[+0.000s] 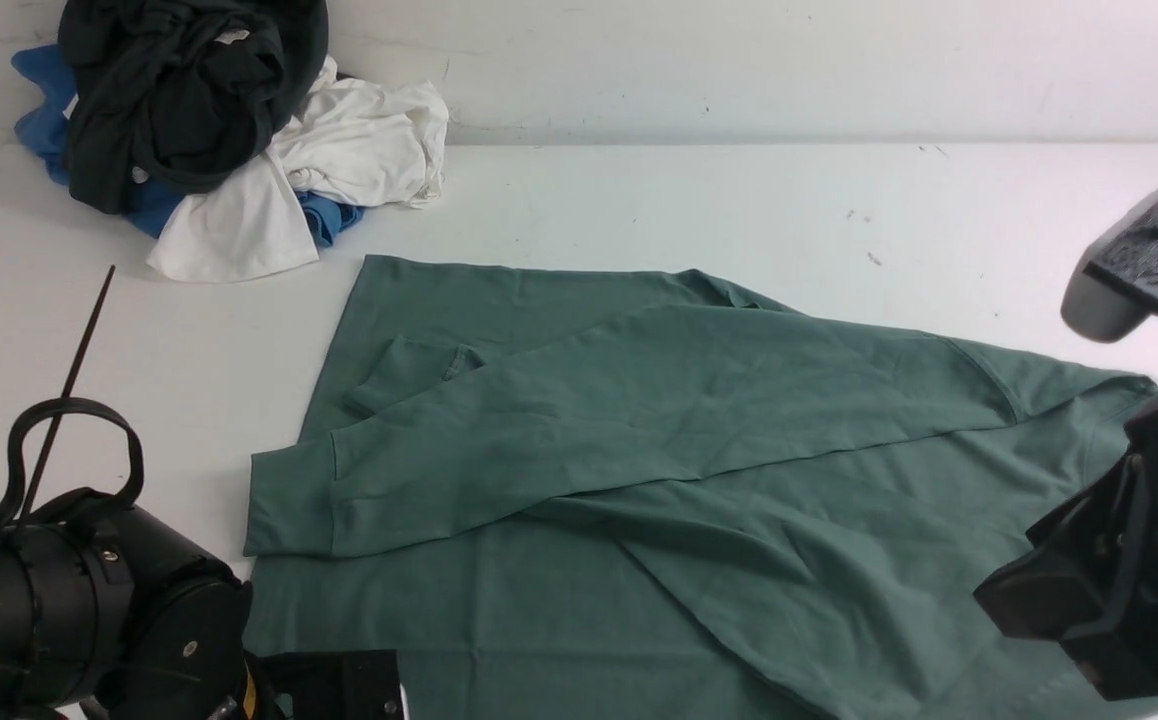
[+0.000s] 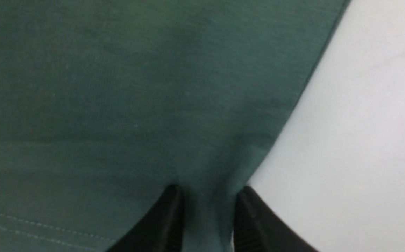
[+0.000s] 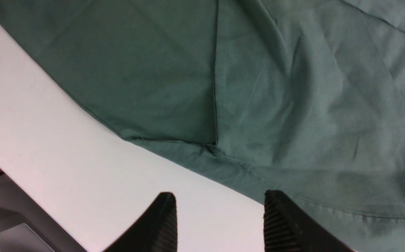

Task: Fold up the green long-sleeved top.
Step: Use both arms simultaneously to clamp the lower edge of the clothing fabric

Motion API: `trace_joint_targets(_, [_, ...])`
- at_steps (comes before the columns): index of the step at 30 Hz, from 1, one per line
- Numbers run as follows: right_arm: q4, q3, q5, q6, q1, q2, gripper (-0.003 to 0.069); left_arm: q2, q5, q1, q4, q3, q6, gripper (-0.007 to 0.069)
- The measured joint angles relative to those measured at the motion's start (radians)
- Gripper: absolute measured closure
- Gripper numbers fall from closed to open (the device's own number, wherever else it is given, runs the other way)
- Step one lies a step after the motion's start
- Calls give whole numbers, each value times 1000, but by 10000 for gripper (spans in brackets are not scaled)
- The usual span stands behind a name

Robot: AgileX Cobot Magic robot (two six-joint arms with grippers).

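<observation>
The green long-sleeved top (image 1: 639,430) lies spread flat on the white table (image 1: 739,200), with both sleeves folded across its body. My left arm (image 1: 89,600) is at the top's near left corner. In the left wrist view my left gripper (image 2: 207,190) is partly open around a raised ridge of the top (image 2: 118,87) close to its side edge. My right arm (image 1: 1109,600) is at the near right. My right gripper (image 3: 220,197) is open and empty over bare table, with one fingertip (image 3: 276,203) at the top's stitched hem (image 3: 311,199).
A pile of clothes sits at the far left corner against the wall: a very dark garment (image 1: 179,90), a white one (image 1: 359,140) and a blue one (image 1: 39,110). A thin black rod (image 1: 79,350) sticks up from my left arm. The table's near edge (image 3: 13,168) is beside my right gripper.
</observation>
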Motion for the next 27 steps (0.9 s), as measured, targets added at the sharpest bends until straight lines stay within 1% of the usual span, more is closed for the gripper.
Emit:
trace_joint_targets(1, [0, 0, 0, 0, 0, 0, 336, 0, 21, 0, -9, -2, 0, 351])
trace_joint_targets(2, [0, 0, 0, -1, 0, 0, 336, 0, 34, 0, -12, -2, 0, 308])
trace_joint_targets(3, [0, 0, 0, -1, 0, 0, 336, 0, 44, 0, -13, -2, 0, 283])
trace_joint_targets(5, [0, 0, 0, -1, 0, 0, 336, 0, 60, 0, -15, -2, 1, 202])
trace_joint_targets(8, [0, 0, 0, -1, 1, 0, 336, 0, 67, 0, -12, -2, 2, 144])
trace_joint_targets(10, [-1, 0, 0, -1, 6, 0, 336, 0, 67, 0, -1, -2, 2, 143])
trace_joint_targets(12, [0, 0, 0, -2, 8, 0, 336, 4, 63, 0, 18, -2, 2, 167])
trace_joint_targets(14, [0, 0, 1, -5, 8, 0, 336, 10, 51, 0, 44, -3, 2, 237])
trace_joint_targets(16, [0, 0, 1, -10, 8, 0, 336, 18, 42, 0, 63, -6, 0, 340])
trace_joint_targets(18, [0, 0, 1, -23, 8, 0, 336, 21, 34, 0, 78, -13, -10, 473])
trace_joint_targets(19, [0, 0, 1, -32, 8, 0, 336, 22, 34, 0, 82, -16, -16, 520])
trace_joint_targets(20, [0, 0, 1, -37, 8, 0, 336, 23, 36, 0, 83, -18, -22, 540])
trace_joint_targets(21, [0, 0, 1, -57, 8, 0, 336, 27, 52, 0, 85, -29, -43, 588])
trace_joint_targets(23, [0, 0, 1, -91, 8, 0, 336, 36, 95, 0, 85, -51, -71, 616])
trace_joint_targets(27, [-1, 0, 1, -146, 8, 3, 336, 37, 196, 0, 91, -91, -92, 620])
